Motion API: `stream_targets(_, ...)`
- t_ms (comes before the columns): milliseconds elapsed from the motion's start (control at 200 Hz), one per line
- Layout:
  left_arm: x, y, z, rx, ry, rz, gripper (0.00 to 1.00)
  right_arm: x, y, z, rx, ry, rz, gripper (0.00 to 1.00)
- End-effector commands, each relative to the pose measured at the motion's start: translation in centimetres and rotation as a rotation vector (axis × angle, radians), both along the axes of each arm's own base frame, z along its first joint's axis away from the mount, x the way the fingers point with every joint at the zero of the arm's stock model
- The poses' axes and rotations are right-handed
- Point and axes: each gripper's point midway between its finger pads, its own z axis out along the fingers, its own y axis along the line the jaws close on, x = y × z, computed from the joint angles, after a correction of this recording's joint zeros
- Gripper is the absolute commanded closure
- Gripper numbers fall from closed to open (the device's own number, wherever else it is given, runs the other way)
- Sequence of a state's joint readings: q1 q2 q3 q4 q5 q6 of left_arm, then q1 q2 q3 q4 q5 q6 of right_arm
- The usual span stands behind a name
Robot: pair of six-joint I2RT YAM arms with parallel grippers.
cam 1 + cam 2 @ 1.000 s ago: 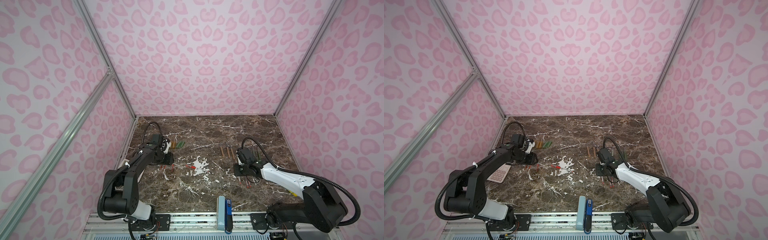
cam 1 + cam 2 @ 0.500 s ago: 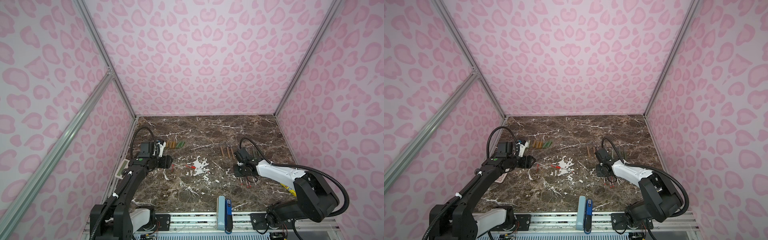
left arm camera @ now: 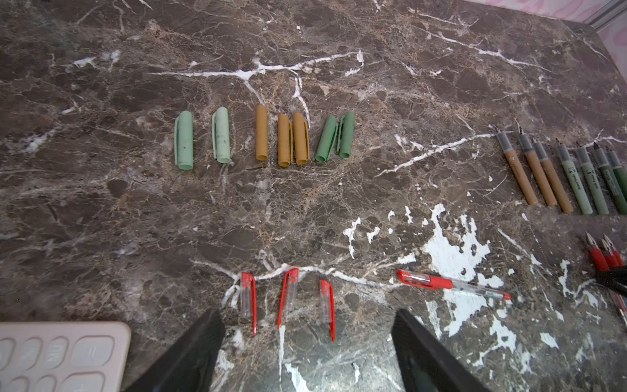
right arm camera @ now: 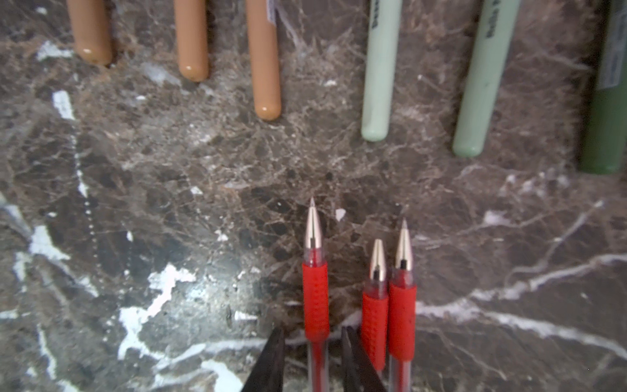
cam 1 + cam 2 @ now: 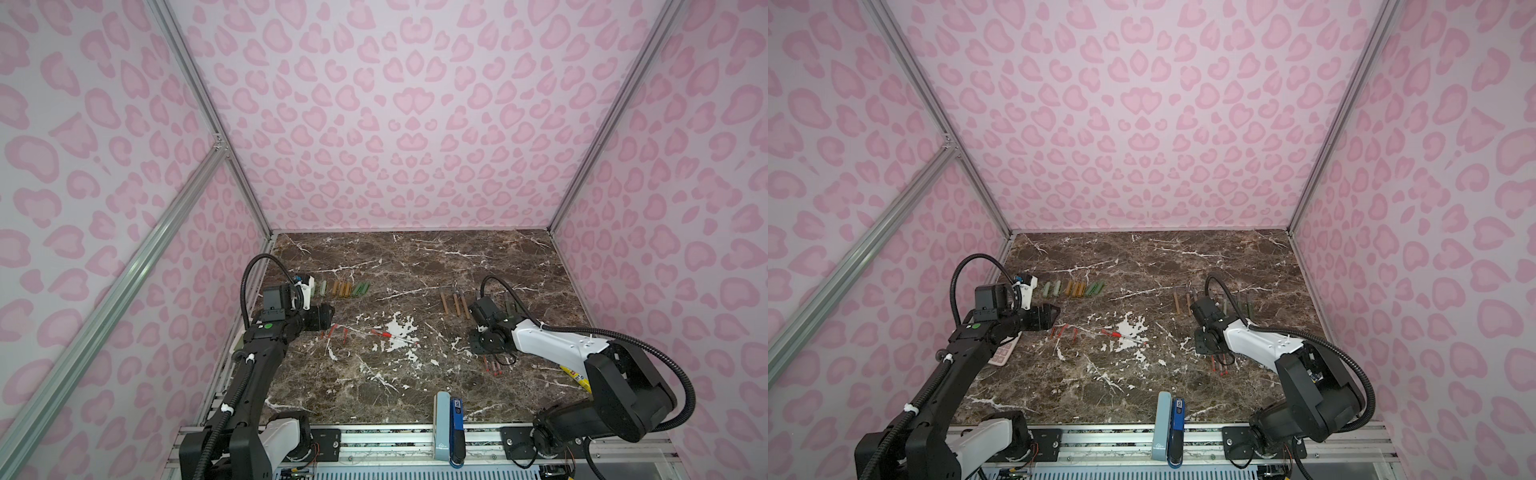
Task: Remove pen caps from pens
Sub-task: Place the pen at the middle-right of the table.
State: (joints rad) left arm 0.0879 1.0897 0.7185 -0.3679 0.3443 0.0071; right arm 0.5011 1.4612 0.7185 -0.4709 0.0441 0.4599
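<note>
The task looks close to done. In a top view the worktop (image 5: 415,257) carries a row of green and tan caps (image 5: 340,288) left of centre, with three red caps (image 5: 345,332) just below that row. The tan and green pens (image 5: 456,304) lie bare right of centre. One capped pen (image 5: 392,336) lies alone in the middle, its red cap still on.

The right gripper (image 4: 312,332) sits low over the worktop below the tan and green pens. Its fingers (image 4: 271,356) stand a little apart, astride a bare red pen (image 4: 315,298) with a sliver of gap on either side, so they pinch nothing. Two more bare red pens (image 4: 402,305) lie just beside it. I take this for the letting-go of a finished pen.

The left gripper (image 3: 307,315) hovers over the red caps, with its fingers (image 3: 203,339) spread wide and empty.

The next move, as I judge it, is to fetch the capped pen. Both grippers should rise clear without nudging the laid-out rows. One pair of fingers should pinch the clear barrel and the other the cap, with the pull straight along the pen. The pen lies aslant, so a wrist must turn to meet it; it is thin and round, so it may roll under a careless touch.
</note>
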Motion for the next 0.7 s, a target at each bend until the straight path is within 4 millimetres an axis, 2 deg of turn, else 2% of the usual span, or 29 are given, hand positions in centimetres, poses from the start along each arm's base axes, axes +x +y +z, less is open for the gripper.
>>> stream_targets(0, 0.6, 0.2, 0.8, -0.012, -0.038, 0.007, 0.17, 0.2, 0.3, 0.9, 0.014, -0.016, 0.012, 0.66)
stream_targets(150, 0.6, 0.4, 0.8, -0.010, -0.035, 0.012, 0.17, 1.2, 1.5, 2.9, 0.067, -0.073, 0.039, 0.64)
stream_targets(350, 0.7, 0.4, 0.7, -0.016, -0.046, 0.010, 0.16, 2.3, 7.2, 5.4, 0.141, -0.162, 0.233, 0.54)
stream_targets(490, 0.5, 0.4, 1.2, -0.025, -0.042, 0.014, 0.16, 1.8, 12.6, 5.5, 0.148, -0.129, 0.403, 0.52)
stream_targets(610, 0.3, 0.5, 0.8, -0.011, -0.052, 0.014, 0.15, 1.3, 16.7, 4.3, 0.111, -0.091, 0.558, 0.50)
stream_targets(695, 0.2, 0.6, 1.3, -0.017, -0.048, 0.020, 0.15, 0.8, 19.2, 3.6, 0.092, -0.034, 0.635, 0.49)
